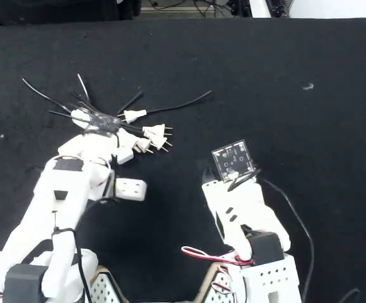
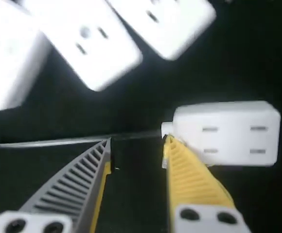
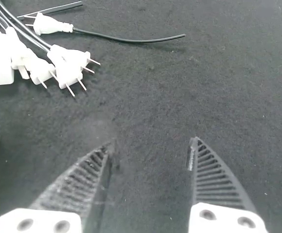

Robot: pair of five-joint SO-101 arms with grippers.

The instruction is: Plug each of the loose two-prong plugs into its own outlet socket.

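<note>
**High view.** The left arm (image 1: 63,189) extends to a cluster of two-prong plugs (image 1: 154,134) on the black table (image 1: 309,126). A white outlet block (image 1: 131,189) lies just beside the arm. The right arm (image 1: 240,208) sits well apart from the plugs.

**Left wrist view.** The left gripper (image 2: 137,143) is partly open and grips nothing. A thin cord (image 2: 44,141) crosses at its tips. A two-socket block (image 2: 226,133) touches the yellow finger (image 2: 189,174). Further socket blocks (image 2: 92,43) lie beyond.

**Right wrist view.** The right gripper (image 3: 151,144) is partly open and empty over the table, with the plugs lying ahead.
</note>
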